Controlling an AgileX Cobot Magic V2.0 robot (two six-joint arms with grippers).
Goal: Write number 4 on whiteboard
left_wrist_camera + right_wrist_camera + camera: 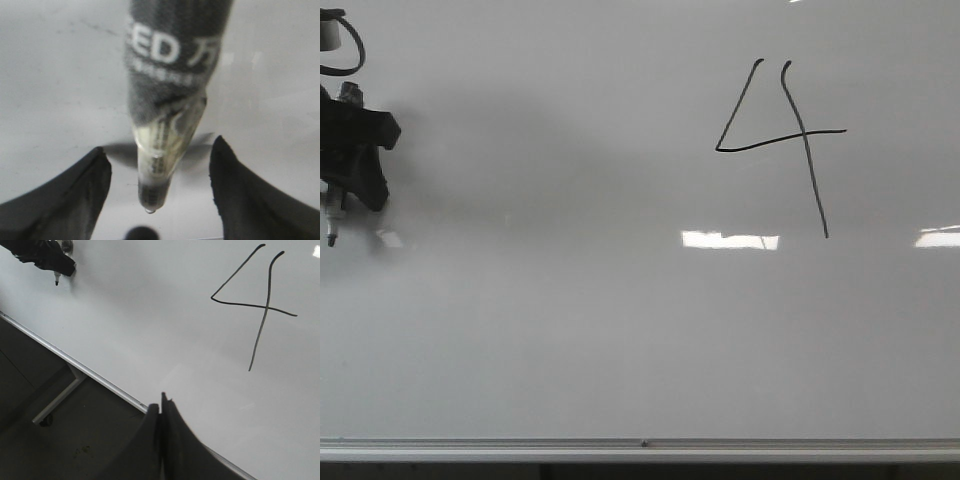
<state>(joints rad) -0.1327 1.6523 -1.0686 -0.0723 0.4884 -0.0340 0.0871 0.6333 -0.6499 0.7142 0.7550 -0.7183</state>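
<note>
The number 4 (pixel 785 140) is drawn in thin black line on the upper right of the whiteboard (pixel 620 320). It also shows in the right wrist view (pixel 260 300). My left gripper (pixel 345 200) is at the board's far left edge, far from the 4. In the left wrist view its jaws (pixel 160 147) stand apart, with a marker (pixel 165 125) between them and a gap on each side; the marker tip (pixel 150 207) hangs just off the board. My right gripper (pixel 162 407) is shut and empty over the board's lower rail.
An aluminium rail (pixel 640 443) runs along the board's lower edge. Below it in the right wrist view are a dark floor (pixel 60 440) and a white stand leg (pixel 57 400). Bright light reflections (pixel 730 240) lie on the board.
</note>
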